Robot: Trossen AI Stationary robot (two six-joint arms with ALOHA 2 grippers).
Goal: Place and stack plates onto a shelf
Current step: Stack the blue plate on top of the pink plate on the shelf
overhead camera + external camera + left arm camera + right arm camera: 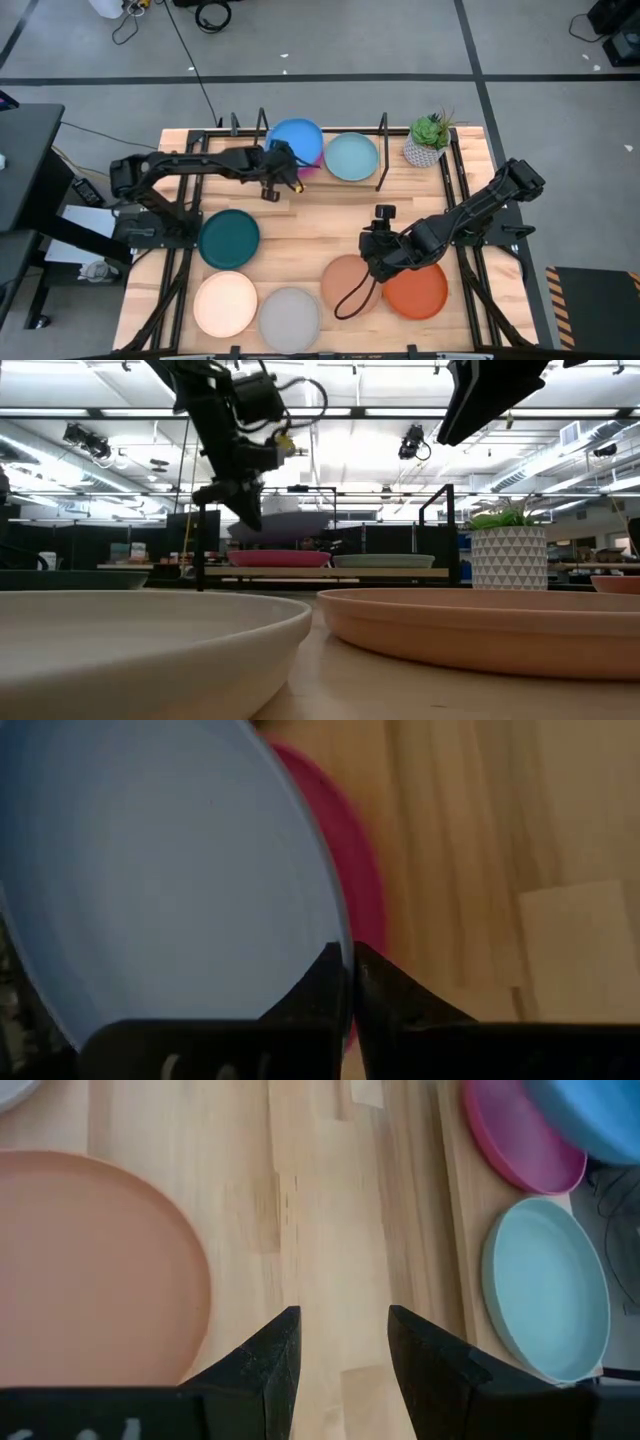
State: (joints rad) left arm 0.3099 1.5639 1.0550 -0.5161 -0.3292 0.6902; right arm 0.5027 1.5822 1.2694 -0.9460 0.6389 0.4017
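My left gripper (280,165) reaches over the shelf (385,150) at the table's far edge and is shut on the blue plate (297,140). That plate hovers above the magenta plate (350,880), which lies on the shelf's wooden board beside the light blue plate (351,157). My right gripper (343,1340) is open above bare table, just far of the peach plate (350,283) and the orange-red plate (418,290). The dark teal plate (229,238), cream plate (225,303) and grey plate (289,318) lie flat on the table. My left gripper pinches the blue plate's rim (335,935) between its two fingers, on the plate's near-left side. The fingers come slanting down from the table's left. The plate is lifted clear, roughly level, just above the magenta plate (280,558).
A small potted plant (428,140) stands at the shelf's right end. The shelf's black uprights (200,545) rise on either side of the plates. Bare wooden table (320,215) lies between the shelf and the plates near the front edge.
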